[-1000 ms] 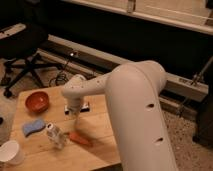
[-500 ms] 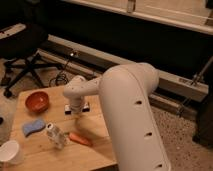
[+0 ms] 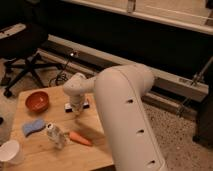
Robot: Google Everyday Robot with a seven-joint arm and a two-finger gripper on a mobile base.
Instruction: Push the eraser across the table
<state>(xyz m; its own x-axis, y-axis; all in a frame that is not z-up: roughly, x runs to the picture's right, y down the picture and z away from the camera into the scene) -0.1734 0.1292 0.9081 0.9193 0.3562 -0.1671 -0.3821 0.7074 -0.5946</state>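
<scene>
The eraser (image 3: 76, 106), a small black block with a pale strip, lies near the far edge of the light wooden table (image 3: 97, 150), partly hidden behind my wrist. My gripper (image 3: 76, 109) hangs from the white arm (image 3: 125, 115) and points down right at the eraser, at or just above the table top. The orange carrot (image 3: 80, 138) lies nearer the front, below the gripper.
A red bowl (image 3: 37, 101) sits at the table's far left. A blue sponge (image 3: 33, 126), a silvery can (image 3: 55, 135) and a white cup (image 3: 11, 151) stand on the left and front. An office chair (image 3: 25, 60) stands behind the table.
The arm's large white link has shifted slightly left. The gripper has stayed by the eraser, shifting slightly toward the table's far edge.
</scene>
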